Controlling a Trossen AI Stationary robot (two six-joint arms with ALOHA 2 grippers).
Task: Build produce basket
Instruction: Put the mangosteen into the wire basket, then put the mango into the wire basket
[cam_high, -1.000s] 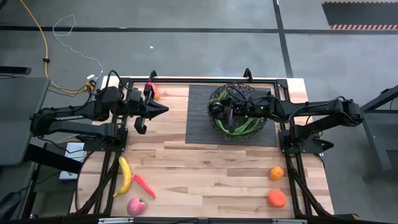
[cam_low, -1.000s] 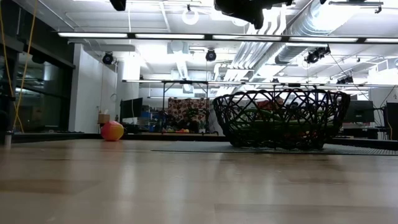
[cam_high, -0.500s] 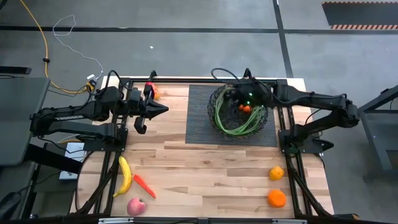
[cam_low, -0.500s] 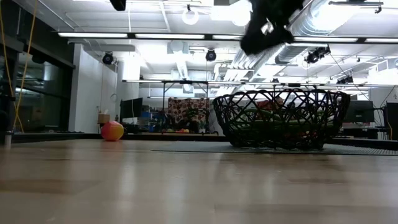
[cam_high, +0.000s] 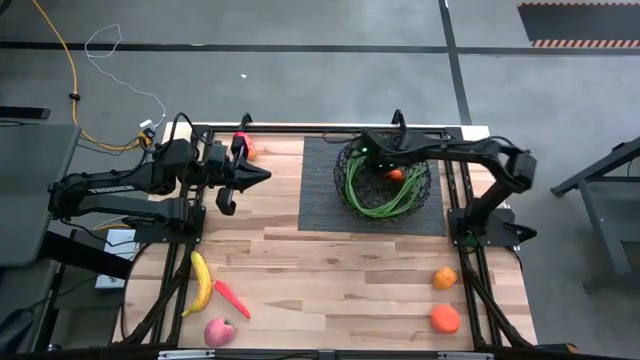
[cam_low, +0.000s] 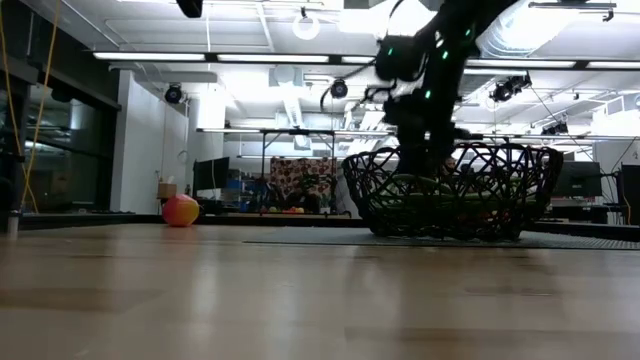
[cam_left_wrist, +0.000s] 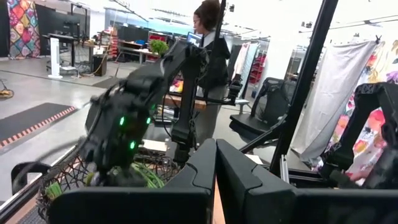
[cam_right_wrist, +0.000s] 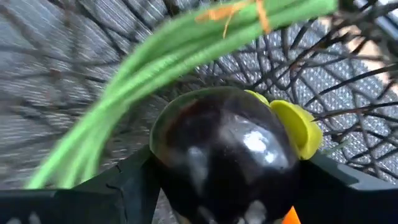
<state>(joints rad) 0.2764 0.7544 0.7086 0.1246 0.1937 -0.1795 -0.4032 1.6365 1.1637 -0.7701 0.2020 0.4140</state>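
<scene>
From above, the basket (cam_high: 388, 180) sits on a dark ribbed mat (cam_high: 322, 200) at the far side of the table (cam_high: 330, 270). Long green beans (cam_high: 372, 203) curl round inside the basket, with a small tomato (cam_high: 397, 174) beside them. The right gripper (cam_high: 366, 152) hangs over the basket's far-left rim. The left gripper (cam_high: 262, 174) waits well to the left of the basket, its fingers pressed together on nothing. Just beyond it, at the table's far edge, lies a red-yellow pepper (cam_high: 244, 148). Well away from the basket, at the near left, lie a banana (cam_high: 202, 283), a carrot (cam_high: 231, 298) just right of it and an apple (cam_high: 219, 332); two oranges (cam_high: 445, 278) lie at the near right.

At table height, the right arm (cam_low: 425, 90) comes down into the basket (cam_low: 452, 190); the pepper (cam_low: 180, 210) shows far to the basket's left.

The left wrist camera sees the right arm (cam_left_wrist: 134, 112) above the basket (cam_left_wrist: 65, 183), with a person (cam_left_wrist: 208, 56) in the room beyond.

The right wrist camera shows a dark round fruit (cam_right_wrist: 227, 158) clamped between the right gripper's fingers (cam_right_wrist: 118, 186), over the basket's wire (cam_right_wrist: 348, 81), with the beans (cam_right_wrist: 180, 68) just beyond it.
</scene>
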